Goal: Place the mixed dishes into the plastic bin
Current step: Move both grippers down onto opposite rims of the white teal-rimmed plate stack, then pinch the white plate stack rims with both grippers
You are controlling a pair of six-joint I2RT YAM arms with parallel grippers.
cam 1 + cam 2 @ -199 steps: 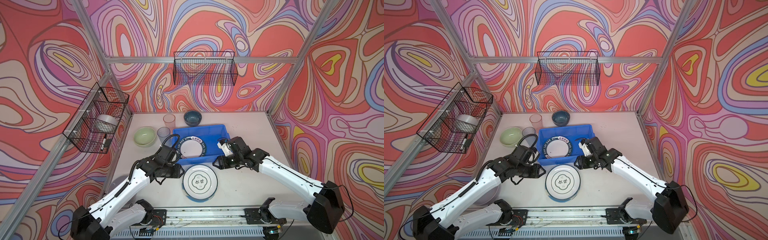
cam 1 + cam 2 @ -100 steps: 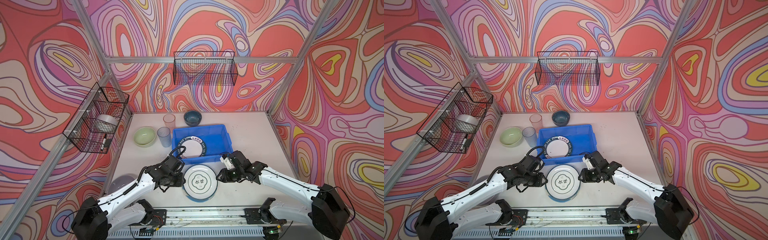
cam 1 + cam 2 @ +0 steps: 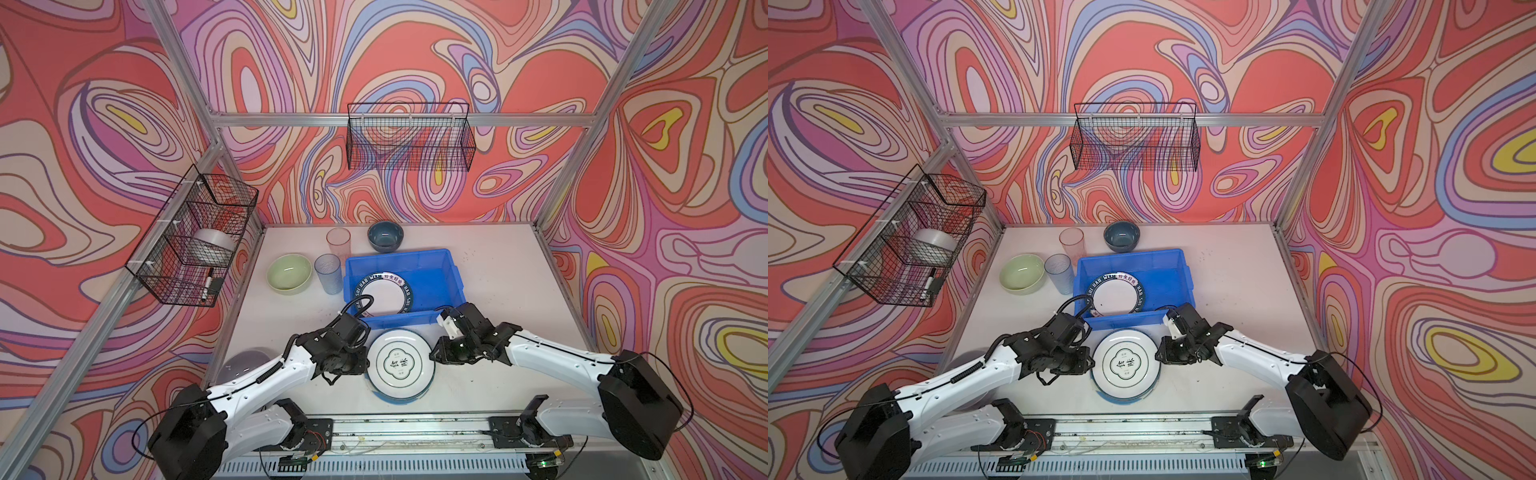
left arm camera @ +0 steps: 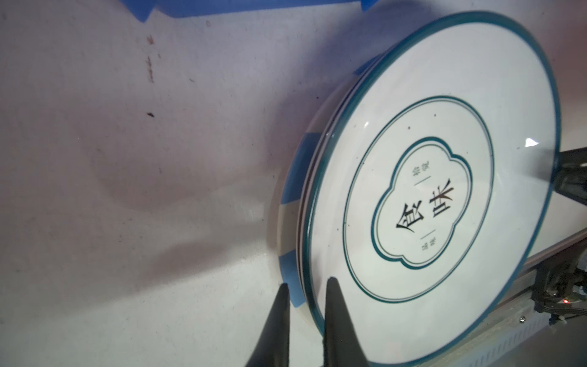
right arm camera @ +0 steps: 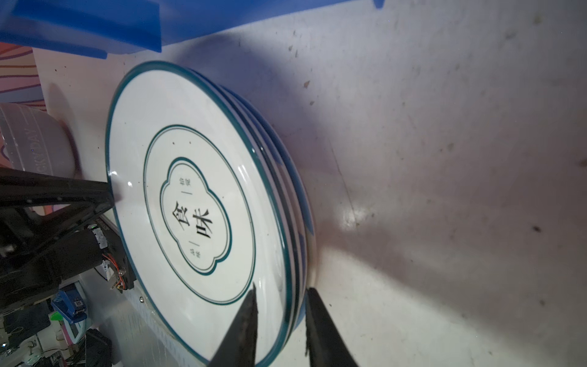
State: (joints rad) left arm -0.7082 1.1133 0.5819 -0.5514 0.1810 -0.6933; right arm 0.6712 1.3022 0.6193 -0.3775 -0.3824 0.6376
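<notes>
Carrying everything, the table [image 3: 498, 270] has the plastic bin [image 3: 440, 274] mid-surface, with one lettered plate [image 3: 384, 295] inside. Just before its near wall lies the plate stack [image 3: 400, 365], flat and face up, round with no long axis, lettering tops toward the bin. Both claws have dropped from beside the bin to opposite rims and narrowed. The left claw [image 4: 307, 286] pinches the rim. The right claw [image 5: 281, 292] straddles it, grip uncertain. A two-armed lift looks next.

Green-rimmed plate [image 3: 400, 365] flat atop striped plates [image 4: 290, 203], before blue bin [image 3: 401, 252]; lettered plate [image 3: 384, 296] inside.
</notes>
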